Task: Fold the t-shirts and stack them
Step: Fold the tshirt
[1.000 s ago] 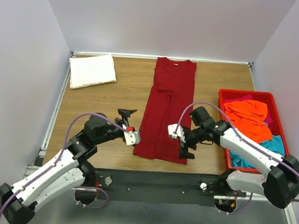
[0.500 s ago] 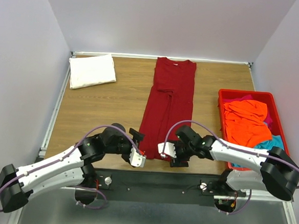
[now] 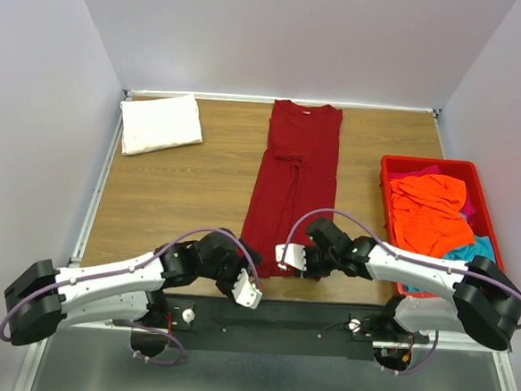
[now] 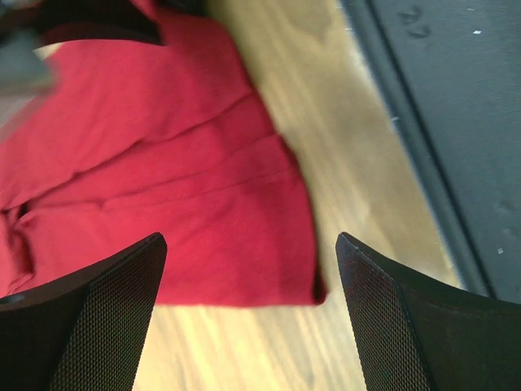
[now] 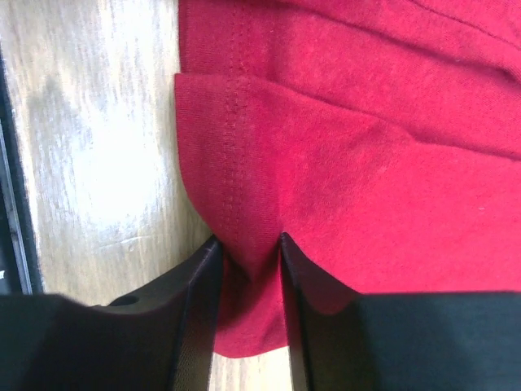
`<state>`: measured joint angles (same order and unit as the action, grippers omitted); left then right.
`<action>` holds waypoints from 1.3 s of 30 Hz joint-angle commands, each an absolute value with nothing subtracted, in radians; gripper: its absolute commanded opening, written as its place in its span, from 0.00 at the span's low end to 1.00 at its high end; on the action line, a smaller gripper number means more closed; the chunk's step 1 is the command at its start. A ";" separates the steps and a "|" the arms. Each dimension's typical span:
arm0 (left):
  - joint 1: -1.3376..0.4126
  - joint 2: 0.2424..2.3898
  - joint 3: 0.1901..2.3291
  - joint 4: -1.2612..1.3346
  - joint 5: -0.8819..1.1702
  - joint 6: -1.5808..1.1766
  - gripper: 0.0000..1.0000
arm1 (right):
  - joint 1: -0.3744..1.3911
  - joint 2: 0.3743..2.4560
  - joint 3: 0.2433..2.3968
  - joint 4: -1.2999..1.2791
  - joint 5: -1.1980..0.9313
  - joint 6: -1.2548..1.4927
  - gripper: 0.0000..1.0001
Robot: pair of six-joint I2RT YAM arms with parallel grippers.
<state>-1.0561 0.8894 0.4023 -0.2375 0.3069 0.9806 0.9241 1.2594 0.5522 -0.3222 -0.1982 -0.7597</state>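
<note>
A dark red t-shirt [image 3: 293,171] lies folded into a long strip down the middle of the table, collar at the far end. My right gripper [image 3: 311,267] sits at its near right corner. In the right wrist view that gripper [image 5: 249,240] is shut on the hem, and the dark red cloth [image 5: 366,122] puckers up between the fingers. My left gripper [image 3: 247,254] hovers open at the near left corner. From the left wrist, its wide-apart jaws [image 4: 251,240] frame the shirt's corner [image 4: 163,163] and bare wood. A folded white t-shirt [image 3: 161,123] rests at the back left.
A red plastic bin [image 3: 428,162] stands at the right edge. It holds an orange shirt [image 3: 431,207], a teal one [image 3: 471,250] and a bit of magenta cloth [image 3: 420,171]. The table's near edge and a black rail [image 4: 456,122] lie just on the near side of both grippers.
The right gripper dropped to the near right hem corner and closed on it. The left arm swung down and right to the near left corner, staying open.
</note>
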 commanded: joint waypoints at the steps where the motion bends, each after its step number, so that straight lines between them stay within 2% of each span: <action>1: -1.098 0.969 0.394 -0.161 0.284 0.979 0.92 | 0.931 1.235 0.537 -0.356 -0.190 -0.761 0.39; 4: -1.111 1.026 0.393 -0.115 0.255 0.973 0.92 | 0.933 1.233 0.546 -0.359 -0.201 -0.752 0.35; 11: -1.112 1.066 0.347 -0.019 0.137 0.954 0.88 | 0.931 1.193 0.546 -0.365 -0.230 -0.750 0.34; 14: -1.111 1.061 0.328 -0.005 0.114 0.957 0.81 | 0.933 1.183 0.546 -0.367 -0.233 -0.750 0.33; 16: -1.108 1.091 0.336 -0.006 0.112 0.962 0.63 | 0.933 1.178 0.549 -0.367 -0.233 -0.747 0.33; 18: -1.109 1.124 0.356 -0.006 0.118 0.965 0.54 | 0.931 1.174 0.551 -0.367 -0.230 -0.744 0.33; 26: -1.108 1.196 0.397 -0.026 0.141 0.962 0.41 | 0.930 1.158 0.549 -0.368 -0.225 -0.739 0.31; 29: -1.108 1.226 0.422 -0.077 0.198 0.969 0.42 | 0.931 1.160 0.552 -0.368 -0.225 -0.735 0.31; 33: -1.108 1.194 0.443 -0.119 0.187 0.962 0.61 | 0.931 1.151 0.551 -0.367 -0.225 -0.733 0.31; 39: -1.108 1.163 0.449 -0.155 0.184 0.957 0.65 | 0.925 1.155 0.558 -0.367 -0.230 -0.729 0.30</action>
